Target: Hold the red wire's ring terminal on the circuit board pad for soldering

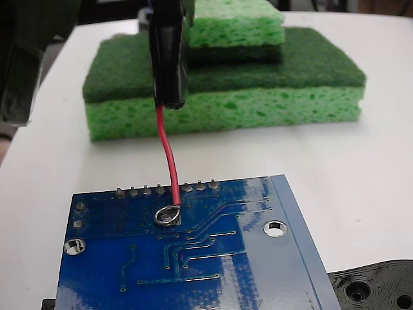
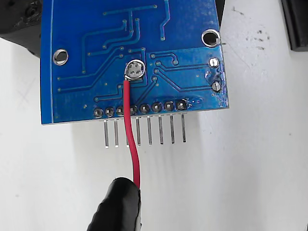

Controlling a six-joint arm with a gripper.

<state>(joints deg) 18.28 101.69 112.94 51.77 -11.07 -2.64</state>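
On the white tabletop point(image 1: 381, 161), gripper point(image 1: 169, 97) clamping the red wire point(image 1: 169, 155).
Below the gripper, the ring terminal point(image 2: 134, 70) rests on the circuit board point(image 2: 72, 91); green sponges point(image 1: 271, 103) lie behind.

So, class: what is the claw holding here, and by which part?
The claw holds the red wire by its upper end, away from the ring, which lies on the blue board.

Legible markings: none. The circuit board point(image 1: 193, 258) carried only bare copper traces, solder points and holes, with no printed lettering, numbers or logo on its blue face in either view. Nothing readable stood on the sponges point(image 1: 258, 97) or the table point(image 2: 250, 183).
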